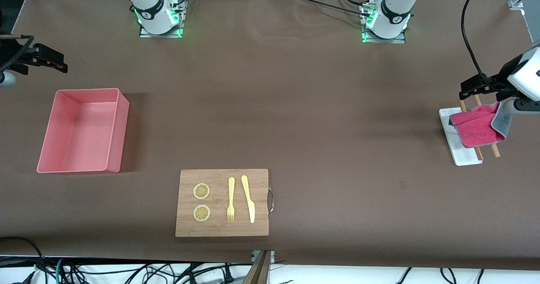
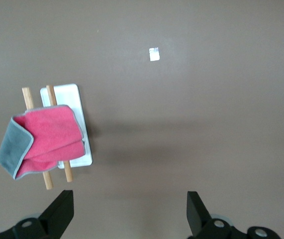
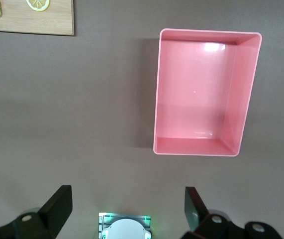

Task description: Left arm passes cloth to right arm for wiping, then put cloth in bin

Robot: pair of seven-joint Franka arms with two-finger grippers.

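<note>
Cloth (image 1: pixel 476 128) lies folded on two wooden sticks (image 1: pixel 492 149) over the white tray (image 1: pixel 453 142), at the left arm's end of the surface. Left tool (image 1: pixel 476 86) hovers above it, released, holding nothing. Right tool (image 1: pixel 52 62) waits released near the bin (image 1: pixel 116 132).

right hand (image 1: pixel 59 66): mostly cut off at frame edge | chopsticks (image 1: pixel 489 149): middles hidden under cloth (image 1: pixel 479 128)

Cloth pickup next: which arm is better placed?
Left. Its open end effector hangs by the cloth, draped over the sticks and tray. The right end effector, also open, waits near the bin.
</note>
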